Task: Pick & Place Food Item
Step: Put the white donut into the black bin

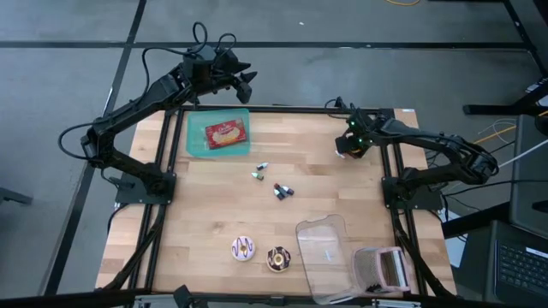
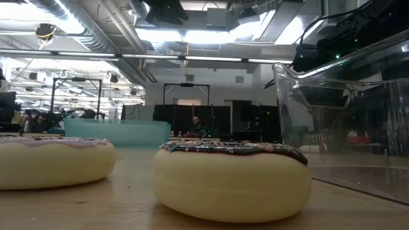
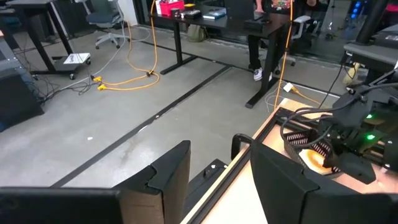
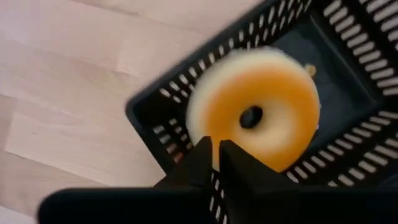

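When I look straight down, right gripper (image 1: 349, 144): upper right of the frame, low over the far right part of the desk (image 1: 214, 214).
High view, left gripper (image 1: 242, 79): upper left of centre, just beyond the desk's far edge.
High view, teal tray (image 1: 195, 137): upper left of the desk, with a red packet (image 1: 225, 133) lying in it.
High view, small bottles (image 1: 282, 190): scattered at mid-frame.
High view, lower frame: a pink-iced donut (image 1: 243, 249) beside a chocolate-iced donut (image 1: 278, 258), then a clear container (image 1: 324, 252) to their right.
Low view, foreground: the chocolate-iced donut at centre, the pink-iced one at the left edge, the two apart.
Low view, background: the teal tray left of centre, the clear container filling the right side.
Right wrist view, orange donut (image 4: 255, 106): lying flat inside a black slatted basket (image 4: 155, 112).
Right wrist view, my right gripper: fingers (image 4: 200, 165) drawn narrow, almost together, over the donut's near rim; whether they pinch it I cannot tell.
Left wrist view, my left gripper: fingers (image 3: 168, 180) part open, nothing between them, pointing across the desk's edge towards the floor.
Left wrist view, far side: my right arm above the orange donut.
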Controlling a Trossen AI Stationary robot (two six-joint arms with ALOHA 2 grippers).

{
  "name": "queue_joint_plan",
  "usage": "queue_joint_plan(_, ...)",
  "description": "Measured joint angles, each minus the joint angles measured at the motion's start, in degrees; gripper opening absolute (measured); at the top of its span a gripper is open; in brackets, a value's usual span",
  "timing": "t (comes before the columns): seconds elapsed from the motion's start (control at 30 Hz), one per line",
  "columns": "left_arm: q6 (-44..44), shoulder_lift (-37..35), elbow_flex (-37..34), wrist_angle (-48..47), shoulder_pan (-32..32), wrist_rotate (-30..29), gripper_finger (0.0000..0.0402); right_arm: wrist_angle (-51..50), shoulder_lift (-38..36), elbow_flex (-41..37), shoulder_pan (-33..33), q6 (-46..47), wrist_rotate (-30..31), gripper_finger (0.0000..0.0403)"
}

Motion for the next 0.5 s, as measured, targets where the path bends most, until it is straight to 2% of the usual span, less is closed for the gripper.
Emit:
queue_joint_plan(0.13, 0.0, 0.0, 0.0, -1.5, 0.0, 0.0, 0.0164, -0.7, 0.0, -2.7, -0.1, 2.6, -0.3, 0.0006)
queue_joint_plan(0.27, 0.0, 0.0, 0.0, -2.7, 0.0, 0.0, 0.0164, -2.9, 0.0, -4.1, -0.1, 4.3, -0.3, 0.0027)
queue_joint_plan(0.37, 0.0, 0.0, 0.0, -2.7, 0.0, 0.0, 0.0164, -3.1, -0.3, -4.1, -0.1, 5.1, 0.1, 0.0034)
queue_joint_plan(0.5, -0.5, 0.0, 0.0, -2.6, 0.0, 0.1, 0.0164, -6.4, -1.1, -1.6, -0.1, 5.1, 3.1, 0.0024)
